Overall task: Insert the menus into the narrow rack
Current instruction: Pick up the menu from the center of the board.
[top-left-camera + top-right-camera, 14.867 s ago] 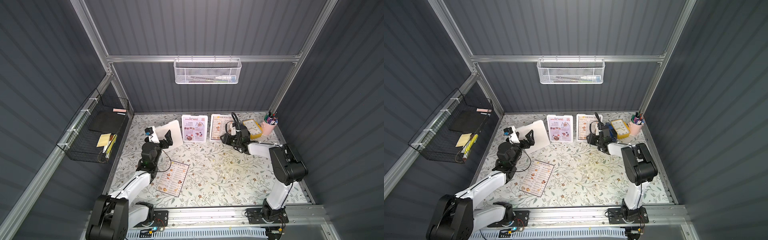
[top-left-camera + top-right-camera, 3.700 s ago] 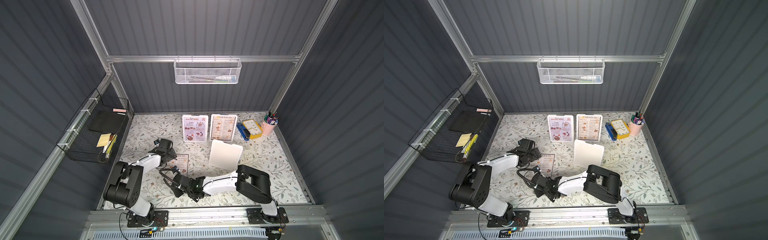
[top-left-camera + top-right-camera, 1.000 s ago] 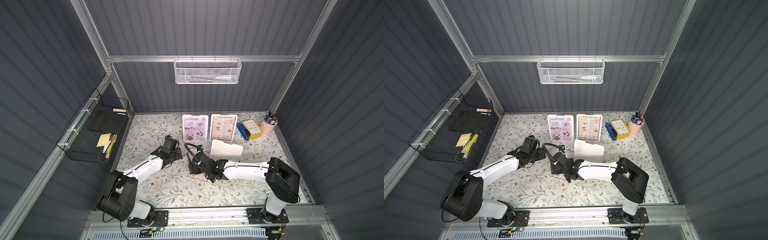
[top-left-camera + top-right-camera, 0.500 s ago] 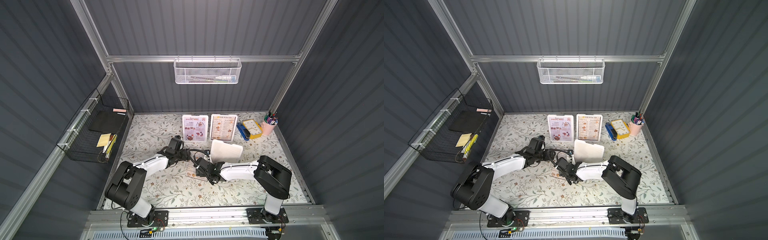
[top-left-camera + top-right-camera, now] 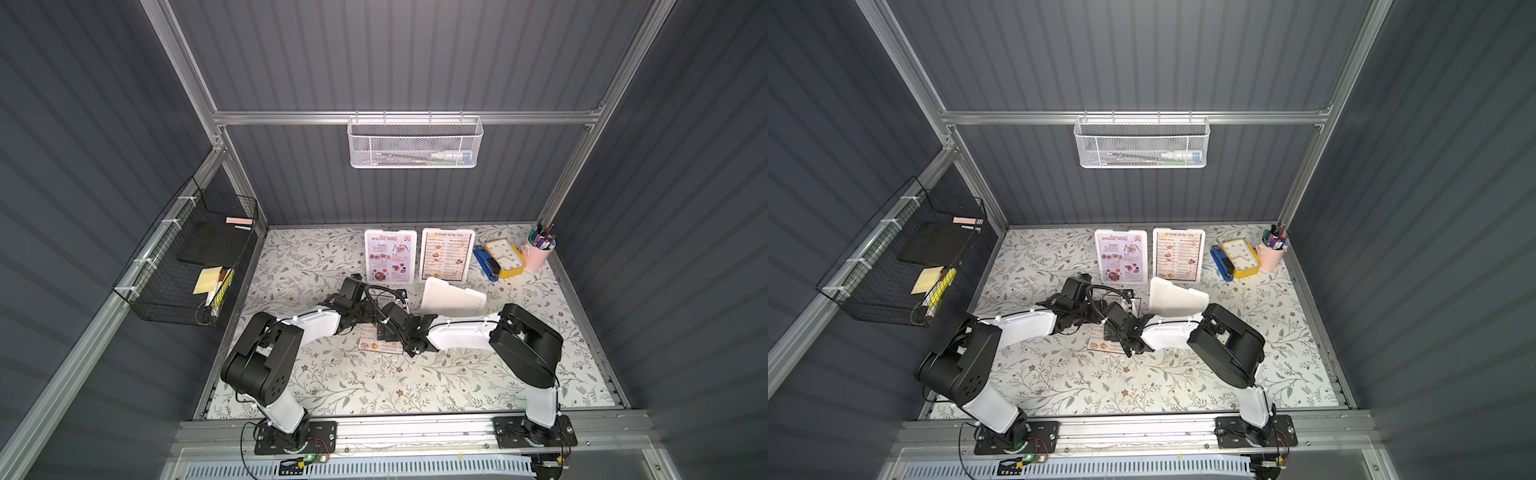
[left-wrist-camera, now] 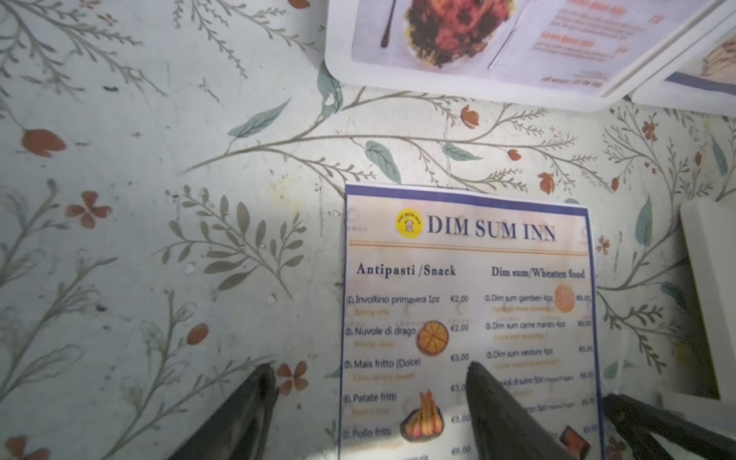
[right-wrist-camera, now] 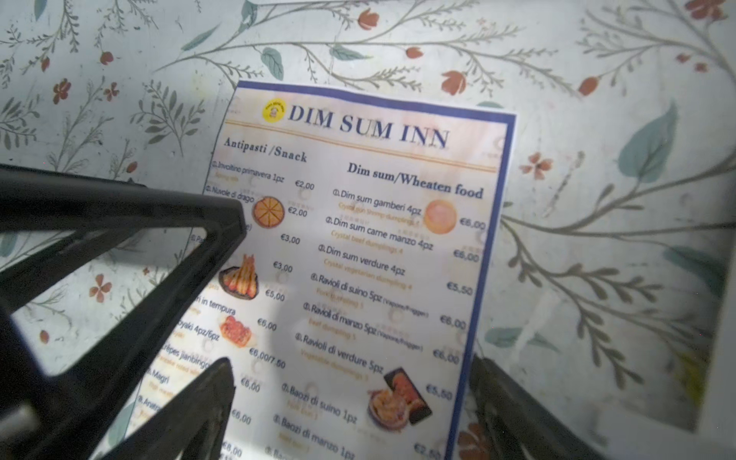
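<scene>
A loose "DIM SUM INN" menu [image 6: 470, 302] [image 7: 358, 247] lies flat mid-table, mostly hidden under both grippers in both top views [image 5: 380, 345] [image 5: 1102, 344]. My left gripper [image 6: 370, 372] [image 5: 368, 316] is open and straddles one long edge, one finger over the sheet, one over the table. The right gripper [image 7: 350, 364] [image 5: 388, 336] is open over the sheet's lower part, one fingertip at the opposite edge. Two more menus stand in white holders at the back, lavender [image 5: 390, 257] and white [image 5: 447, 254]. A narrow white mesh rack [image 5: 415, 143] hangs on the back rail.
A blank white holder [image 5: 453, 299] leans just right of the grippers. A blue stapler [image 5: 487, 261], a yellow clock [image 5: 505, 257] and a pink pen cup [image 5: 539, 252] sit at the back right. A black wire basket [image 5: 195, 266] hangs on the left wall.
My left gripper has slid right to the loose menu's edge. The right arm's elbow has folded in toward the centre. The menu has moved right and back, and lies straighter.
</scene>
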Action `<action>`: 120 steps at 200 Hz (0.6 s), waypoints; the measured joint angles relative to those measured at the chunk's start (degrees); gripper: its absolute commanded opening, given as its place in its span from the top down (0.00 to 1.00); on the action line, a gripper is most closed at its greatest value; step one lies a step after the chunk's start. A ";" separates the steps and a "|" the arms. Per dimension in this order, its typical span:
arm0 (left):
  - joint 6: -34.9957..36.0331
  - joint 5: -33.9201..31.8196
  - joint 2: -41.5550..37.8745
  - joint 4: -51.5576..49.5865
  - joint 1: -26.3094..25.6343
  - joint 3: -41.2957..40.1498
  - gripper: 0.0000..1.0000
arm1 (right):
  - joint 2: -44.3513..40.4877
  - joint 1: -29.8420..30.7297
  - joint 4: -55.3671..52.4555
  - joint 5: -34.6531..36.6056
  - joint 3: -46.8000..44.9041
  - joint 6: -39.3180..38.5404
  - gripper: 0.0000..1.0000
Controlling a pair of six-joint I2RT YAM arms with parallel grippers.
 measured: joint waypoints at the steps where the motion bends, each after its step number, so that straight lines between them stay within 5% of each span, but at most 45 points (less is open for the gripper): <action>1: 0.00 -0.02 0.00 0.00 0.00 0.00 0.24 | 0.02 0.00 -0.02 0.00 0.04 0.00 0.05; 51: 0.46 -0.79 0.44 0.20 0.15 -0.15 0.33 | 1.38 -0.37 -0.22 -0.66 1.97 -0.79 0.07; 120: 0.90 -0.04 0.92 1.92 0.26 -0.61 0.49 | 2.86 -1.66 7.96 -7.52 1.46 -1.73 0.32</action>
